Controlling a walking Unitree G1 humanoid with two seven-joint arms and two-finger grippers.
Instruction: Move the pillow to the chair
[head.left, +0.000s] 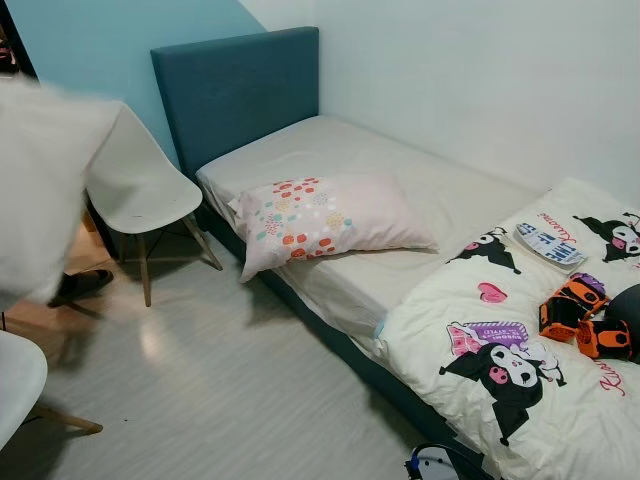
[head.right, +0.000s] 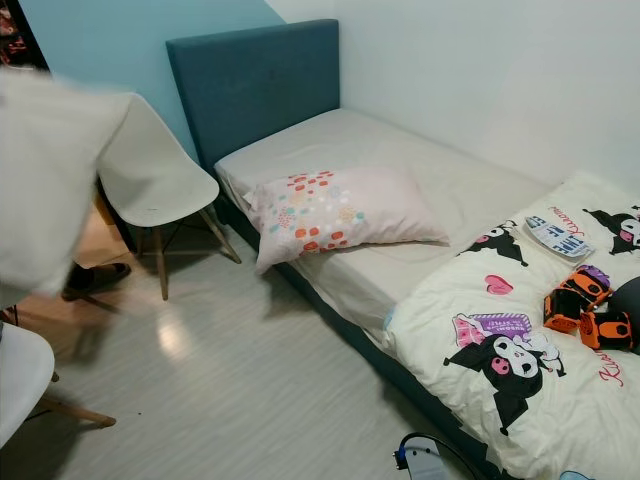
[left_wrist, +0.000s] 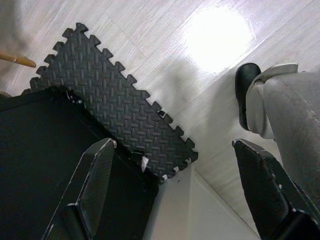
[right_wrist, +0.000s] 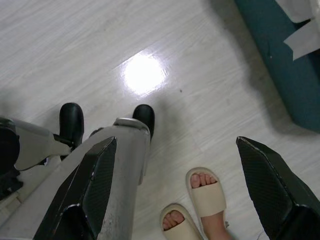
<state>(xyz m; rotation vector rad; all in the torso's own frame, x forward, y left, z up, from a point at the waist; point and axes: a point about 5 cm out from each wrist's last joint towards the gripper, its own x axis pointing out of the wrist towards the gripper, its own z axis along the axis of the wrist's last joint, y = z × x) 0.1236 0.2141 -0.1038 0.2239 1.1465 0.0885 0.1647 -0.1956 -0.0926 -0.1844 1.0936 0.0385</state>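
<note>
— Where's the pillow (head.left: 330, 218) sitting?

— On the bare mattress (head.left: 400, 190), around the middle of the head view, its soft rectangle hanging a little over the bed's near edge. The cover is pale pink cotton with a patch of orange, red and teal dots toward its 9 o'clock end.

— And the chair (head.left: 140, 190)?

— At about 9 o'clock from the pillow, just beside the bed's teal padded headboard (head.left: 240, 90). It's a smooth white moulded shell on slim wooden legs, standing on pale wood-grain floor (head.left: 220, 380). A second white seat (head.left: 15, 385) pokes in at 8 o'clock of the frame, and a blurred white cloth shape (head.left: 45, 190) covers the 10 o'clock side.

— What else is on the bed?

— A cream quilt (head.left: 500, 360) printed with black cartoon characters at 4 o'clock, with an orange-and-black toy (head.left: 580, 315) and a small booklet (head.left: 548, 243) lying on it.

— The claws?

— Both hang low, pointing at the floor. The left gripper (left_wrist: 175, 190) has its two black fingers spread wide apart, over a dark interlocking foam mat (left_wrist: 115, 110) with a diamond tread. The right gripper (right_wrist: 177, 187) is likewise spread, holding nothing; below it stand the robot's own black feet (right_wrist: 144, 117) and a person's feet in cream slides (right_wrist: 205, 192).
</note>
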